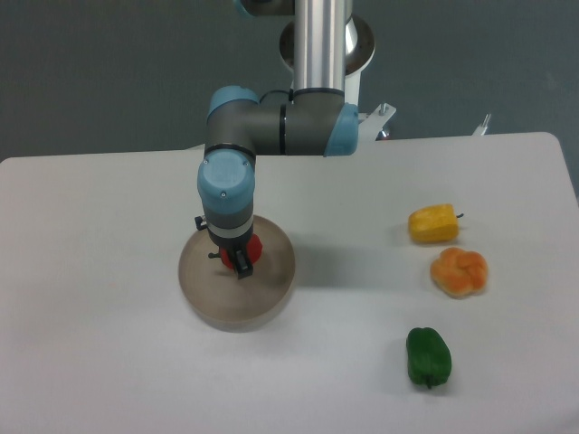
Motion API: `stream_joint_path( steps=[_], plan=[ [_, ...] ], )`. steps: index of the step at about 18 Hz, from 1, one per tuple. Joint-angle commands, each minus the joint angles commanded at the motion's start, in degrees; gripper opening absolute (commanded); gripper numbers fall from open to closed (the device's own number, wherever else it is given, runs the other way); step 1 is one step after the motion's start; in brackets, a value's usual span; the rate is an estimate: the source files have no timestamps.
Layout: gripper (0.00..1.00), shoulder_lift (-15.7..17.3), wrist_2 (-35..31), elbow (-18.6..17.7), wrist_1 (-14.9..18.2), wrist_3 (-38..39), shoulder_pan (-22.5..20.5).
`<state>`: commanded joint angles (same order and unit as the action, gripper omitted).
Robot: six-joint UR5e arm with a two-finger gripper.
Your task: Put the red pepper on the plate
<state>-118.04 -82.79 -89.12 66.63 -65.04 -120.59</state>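
Note:
The plate [271,285] is a round beige-grey disc on the white table, left of centre. The red pepper [255,249] shows as a small red patch just over the plate's middle, mostly hidden behind my gripper. My gripper [241,264] points down over the plate, with its dark fingers around the red pepper. The fingers seem closed on the pepper. I cannot tell whether the pepper rests on the plate or hangs just above it.
A yellow pepper [432,223], an orange lobed pepper [459,271] and a green pepper [428,355] lie in a column at the right of the table. The arm's base column [321,45] stands at the table's far edge.

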Motion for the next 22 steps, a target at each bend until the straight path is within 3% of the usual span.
stream_joint_path(
  steps=[5, 10, 14, 15, 18, 19, 22],
  plan=[
    [1.0, 1.8, -0.4, 1.1, -1.0, -0.4, -1.0],
    [1.0, 4.3, -0.7, 3.5, -0.7, -2.3, -7.7],
    [1.0, 5.2, -1.2, 4.9, -0.3, -12.4, -14.7],
    [1.0, 5.3, -1.3, 6.1, 0.6, -14.8, -16.3],
    [1.0, 4.3, -2.8, 10.2, 8.7, -21.1, -20.1],
    [1.0, 4.1, -3.2, 10.4, 10.0, -23.8, -20.9],
    [1.0, 3.7, -3.3, 9.7, 10.3, -29.3, -23.1]
  ],
)
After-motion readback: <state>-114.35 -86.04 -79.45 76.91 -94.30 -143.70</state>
